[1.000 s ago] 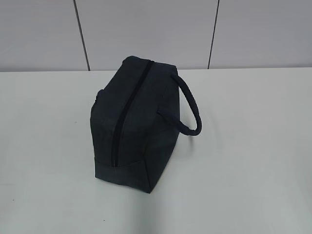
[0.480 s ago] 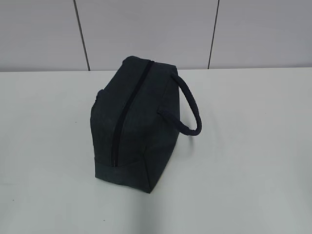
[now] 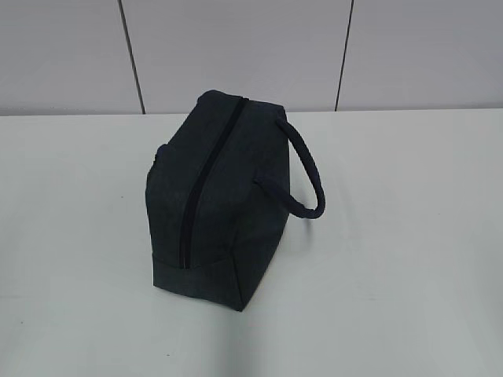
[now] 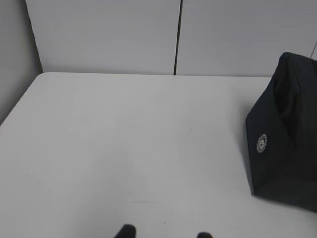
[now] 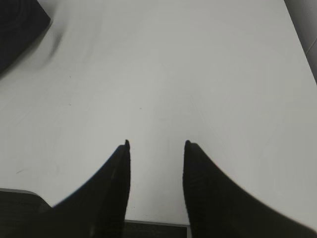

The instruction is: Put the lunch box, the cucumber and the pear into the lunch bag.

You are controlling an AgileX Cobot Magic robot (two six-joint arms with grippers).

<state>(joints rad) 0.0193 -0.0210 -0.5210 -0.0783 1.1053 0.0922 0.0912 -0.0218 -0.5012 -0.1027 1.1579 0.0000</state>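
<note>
The dark navy lunch bag (image 3: 216, 200) stands on the white table with its long zipper shut along the top and its looped handle (image 3: 305, 169) sticking out to the right. Its side also shows at the right edge of the left wrist view (image 4: 287, 134) and its corner at the top left of the right wrist view (image 5: 20, 25). The lunch box, cucumber and pear are out of view. My left gripper (image 4: 166, 233) is open and empty over bare table, left of the bag. My right gripper (image 5: 156, 145) is open and empty over bare table, right of the bag.
The white table (image 3: 409, 236) meets a pale panelled wall (image 3: 236, 47) at the back. The table's near edge shows under the right gripper (image 5: 153, 225).
</note>
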